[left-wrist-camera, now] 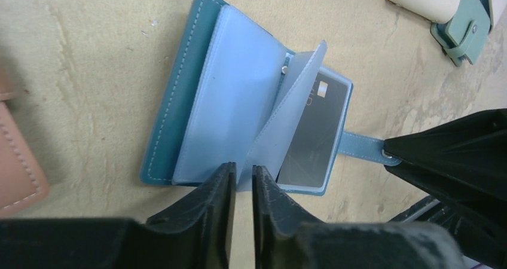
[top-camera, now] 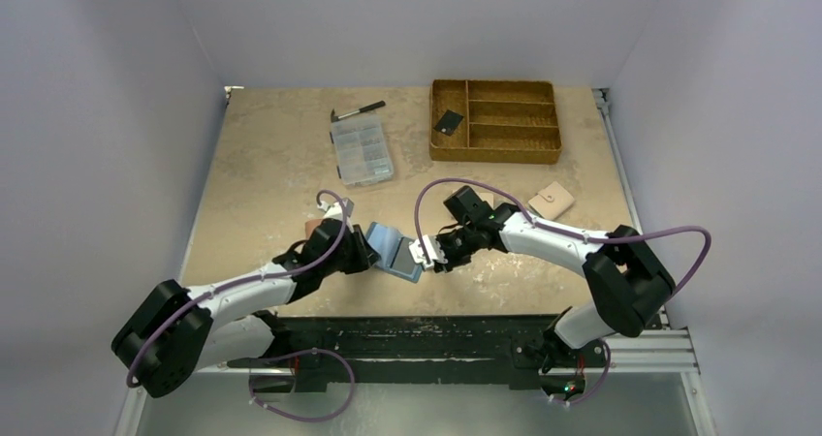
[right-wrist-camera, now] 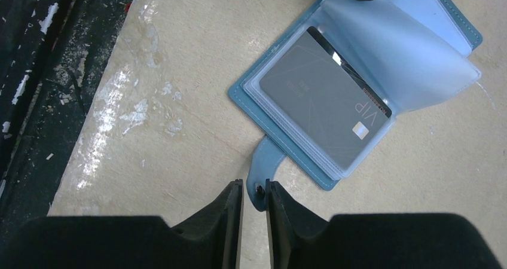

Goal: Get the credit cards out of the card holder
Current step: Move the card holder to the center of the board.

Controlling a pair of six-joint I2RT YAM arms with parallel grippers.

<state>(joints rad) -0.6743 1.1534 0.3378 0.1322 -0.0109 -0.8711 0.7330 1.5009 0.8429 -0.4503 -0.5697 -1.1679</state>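
The blue card holder (top-camera: 393, 247) lies open on the table between both arms, its pale blue sleeves (left-wrist-camera: 239, 95) fanned out. A grey credit card (right-wrist-camera: 323, 113) marked VIP sits in a sleeve on the right half (left-wrist-camera: 317, 131). A black card (top-camera: 448, 122) lies in the wicker tray. My left gripper (left-wrist-camera: 242, 170) stands narrowly open, with the lower edge of one raised sleeve between its tips. My right gripper (right-wrist-camera: 254, 188) is closed on the holder's snap tab (right-wrist-camera: 260, 167), and it also shows pinching the tab in the left wrist view (left-wrist-camera: 391, 155).
A wicker tray (top-camera: 496, 155) stands at the back right, with a clear organiser box (top-camera: 362, 148) and a hammer (top-camera: 359, 111) to its left. A beige wallet (top-camera: 551, 200) lies right of the holder, a pink wallet (left-wrist-camera: 18, 167) left, a teal-green wallet (left-wrist-camera: 463, 33) beyond. The dark front rail (right-wrist-camera: 36, 101) is close.
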